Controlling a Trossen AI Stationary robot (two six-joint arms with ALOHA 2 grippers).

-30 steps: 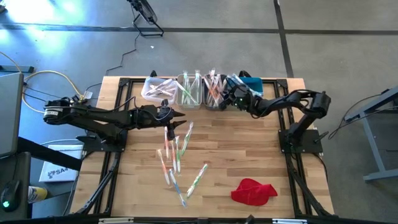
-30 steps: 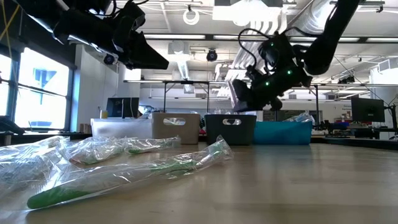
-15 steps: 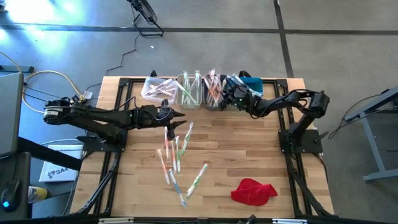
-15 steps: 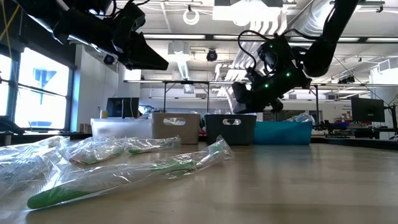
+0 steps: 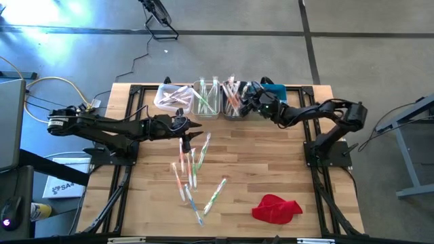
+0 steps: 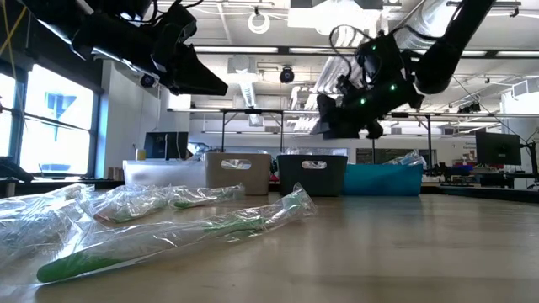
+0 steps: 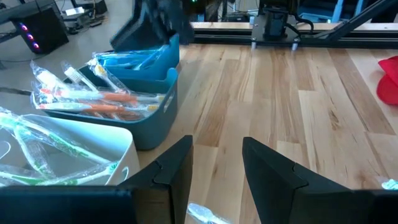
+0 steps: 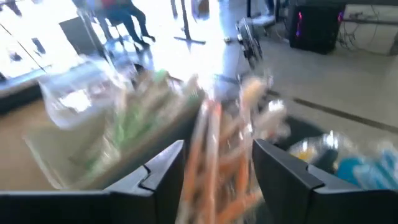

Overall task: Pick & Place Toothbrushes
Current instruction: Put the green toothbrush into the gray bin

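Two grippers apart, empty | right gripper (image 5: pixel 252 100) over the bins (image 5: pixel 234 108), left gripper (image 5: pixel 192 129) above the loose toothbrushes (image 5: pixel 192 169) mid-table | you should lift the right clear of the rims before swinging back to the pile.

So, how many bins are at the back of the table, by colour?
White bin: 1
Beige bin: 1
Grey bin: 1
Blue bin: 1
Total: 4
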